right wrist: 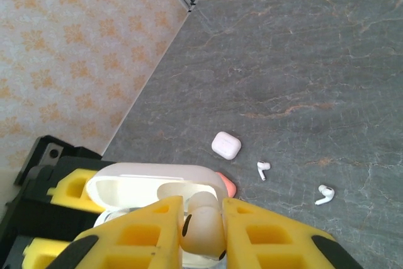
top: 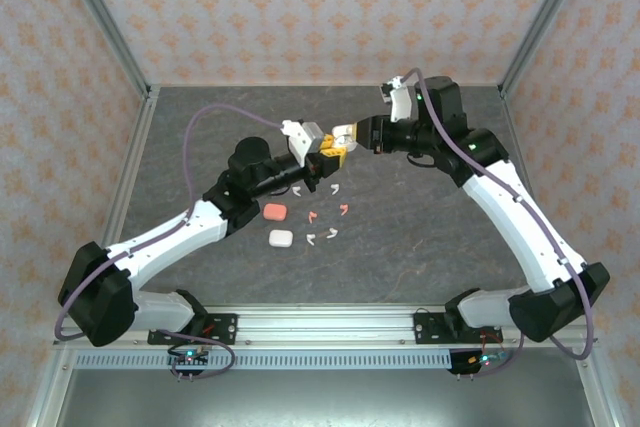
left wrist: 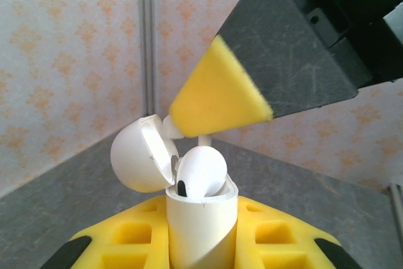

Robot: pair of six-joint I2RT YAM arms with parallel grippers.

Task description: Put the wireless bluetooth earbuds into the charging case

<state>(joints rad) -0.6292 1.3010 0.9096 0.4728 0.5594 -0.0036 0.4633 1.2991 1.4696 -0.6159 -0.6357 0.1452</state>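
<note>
My left gripper (left wrist: 201,222) is shut on a white charging case (left wrist: 200,228), held upright above the table with its lid (left wrist: 140,154) flipped open. My right gripper (right wrist: 203,218) is shut on a white earbud (right wrist: 203,230), which it holds at the mouth of the case (right wrist: 145,179). In the left wrist view that earbud (left wrist: 200,171) sits partly in the case under the right finger's yellow pad (left wrist: 214,102). In the top view the two grippers meet at mid-table, left (top: 322,157) and right (top: 346,137). Several loose earbuds lie below them, white (top: 311,240) and salmon-red (top: 344,209).
A closed salmon case (top: 274,212) and a closed white case (top: 281,238) lie on the grey table (top: 430,217) near the left arm. In the right wrist view the white case (right wrist: 226,145) lies beside two white earbuds (right wrist: 262,169) (right wrist: 325,194). Patterned walls enclose the table.
</note>
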